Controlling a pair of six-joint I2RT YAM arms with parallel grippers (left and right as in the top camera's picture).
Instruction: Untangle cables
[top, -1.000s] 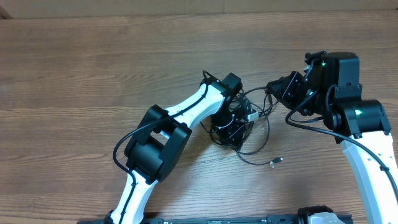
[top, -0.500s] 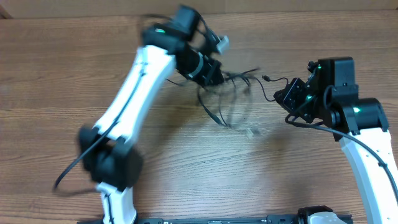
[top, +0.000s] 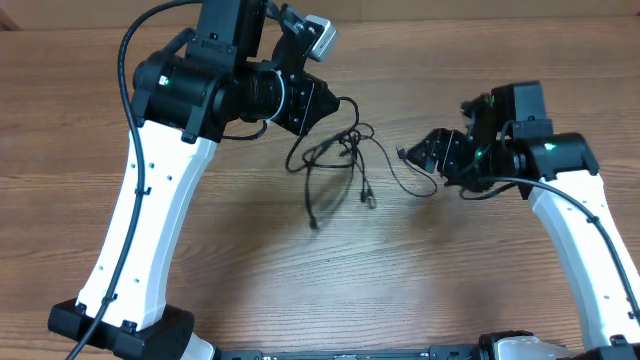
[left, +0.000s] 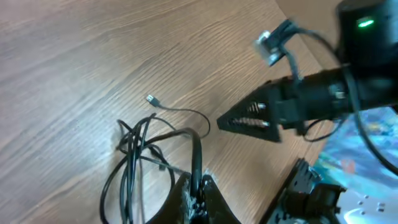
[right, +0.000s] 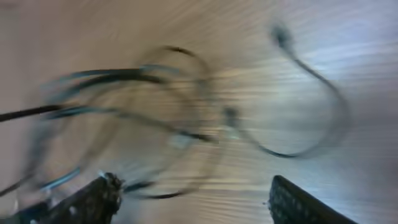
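Observation:
The cables (top: 335, 150) are thin black cords. They hang as a loose tangle from my left gripper (top: 322, 100), which is raised at the upper middle and shut on one strand. One end trails down to the table (top: 314, 222). In the left wrist view my left gripper (left: 198, 186) pinches a cable running out to the tangle (left: 134, 158), and a small plug (left: 151, 99) lies beyond it. A loose strand (top: 400, 183) curves toward my right gripper (top: 425, 155), which is open and holds nothing. The right wrist view is blurred, with the cables (right: 155, 106) ahead of my open right gripper (right: 193, 190).
The wooden table (top: 300, 290) spreads under both arms. My left arm's white links (top: 140, 230) stand tall at the left, and the right arm (top: 585, 240) comes in from the lower right. The right gripper's black jaws (left: 255, 118) also show in the left wrist view.
My left arm has swung up and left, lifting the cable tangle off the table. The right gripper has opened, let go of the strand it held, and sits slightly further left.

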